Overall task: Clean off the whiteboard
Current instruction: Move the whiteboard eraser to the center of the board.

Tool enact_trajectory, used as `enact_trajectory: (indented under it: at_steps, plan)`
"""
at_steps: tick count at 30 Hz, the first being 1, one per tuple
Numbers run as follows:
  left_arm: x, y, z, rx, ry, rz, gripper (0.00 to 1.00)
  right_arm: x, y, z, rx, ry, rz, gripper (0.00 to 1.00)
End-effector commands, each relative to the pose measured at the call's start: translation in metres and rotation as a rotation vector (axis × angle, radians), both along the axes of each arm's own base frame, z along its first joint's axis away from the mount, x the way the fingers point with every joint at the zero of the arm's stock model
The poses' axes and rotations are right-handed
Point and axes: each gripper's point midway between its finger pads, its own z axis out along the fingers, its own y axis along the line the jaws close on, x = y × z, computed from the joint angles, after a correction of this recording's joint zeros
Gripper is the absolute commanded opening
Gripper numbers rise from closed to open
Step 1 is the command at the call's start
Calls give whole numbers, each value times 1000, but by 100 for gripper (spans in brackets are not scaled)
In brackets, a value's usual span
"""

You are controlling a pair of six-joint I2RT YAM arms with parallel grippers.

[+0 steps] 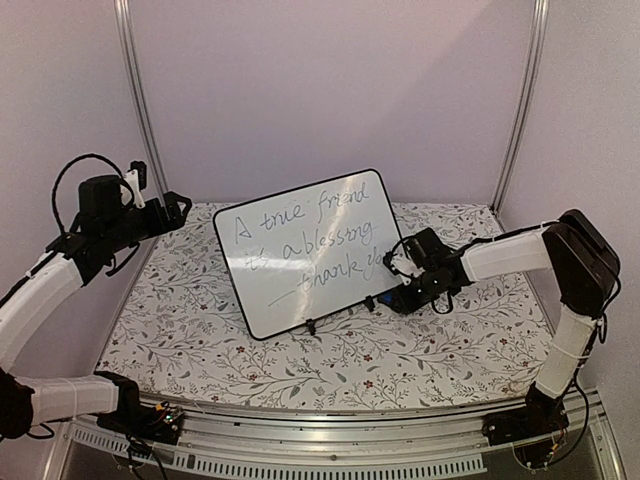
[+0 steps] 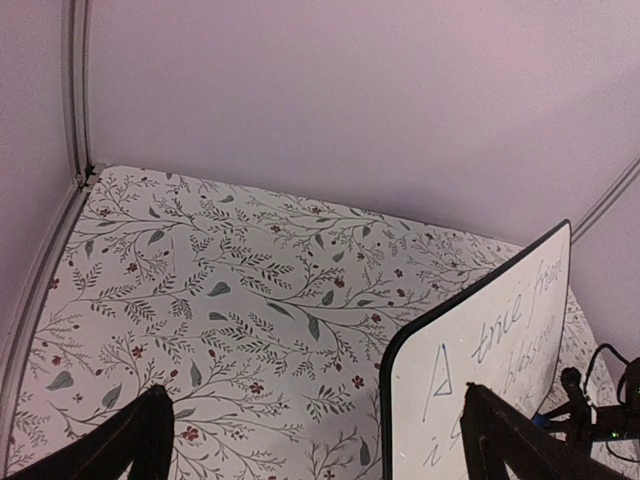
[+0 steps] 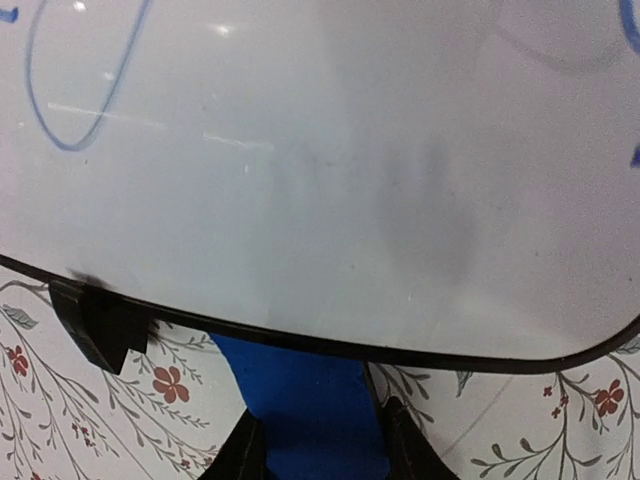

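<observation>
The whiteboard (image 1: 310, 250) stands tilted on small black feet in the middle of the flowered table, with blue handwriting across it. My right gripper (image 1: 388, 298) is low at its bottom right corner. In the right wrist view the fingers (image 3: 395, 430) press both sides of a blue eraser block (image 3: 310, 400), whose far end meets the black lower frame of the whiteboard (image 3: 320, 170). My left gripper (image 1: 180, 210) hovers off the board's upper left corner, open and holding nothing (image 2: 312, 400); the whiteboard's left edge (image 2: 490, 330) shows in its view.
A black stand foot (image 3: 95, 320) sits left of the eraser under the frame. Metal corner posts (image 1: 135, 90) and pale walls close in the back and sides. The floral tablecloth (image 1: 400, 350) spreads in front of the board.
</observation>
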Motion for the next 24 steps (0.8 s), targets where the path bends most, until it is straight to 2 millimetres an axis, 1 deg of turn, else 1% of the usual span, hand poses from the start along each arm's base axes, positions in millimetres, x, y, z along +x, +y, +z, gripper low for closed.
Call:
enact_trajectory:
  at_steps: [1, 2, 5, 7, 8, 11, 14, 16, 17, 18, 20, 24]
  plan:
    - [2, 3, -6, -4, 14, 7, 100, -22, -8, 6, 32, 45, -71, 28]
    - [2, 3, -6, -3, 14, 7, 100, -29, -10, 5, 24, 50, -73, 28]
    - [2, 3, -6, -5, 14, 7, 100, -46, -11, 14, 1, 37, -81, 28]
    - [2, 2, -6, -6, 15, 4, 100, -53, -16, 18, -28, 27, -106, 29]
    - [2, 3, -6, -7, 16, 4, 100, -56, -17, 21, -26, 28, -120, 31]
    - [2, 3, -6, -7, 15, 6, 100, -63, -20, 21, -34, 38, -132, 47]
    - [2, 3, -6, -7, 15, 7, 100, -63, -23, 22, -48, 31, -136, 61]
    - [2, 3, -7, -7, 17, 7, 100, -61, -20, 25, -51, 29, -116, 70]
    - [2, 3, -7, -8, 18, 8, 100, -59, -17, 26, -57, 29, -99, 73]
    - [2, 3, -7, -8, 19, 7, 100, -57, -15, 28, -64, 26, -87, 74]
    - [2, 3, -7, -8, 17, 8, 100, -54, -13, 23, -95, 31, -49, 77]
    - [2, 5, -8, -2, 19, 14, 100, -54, -4, 19, -100, 56, 7, 77]
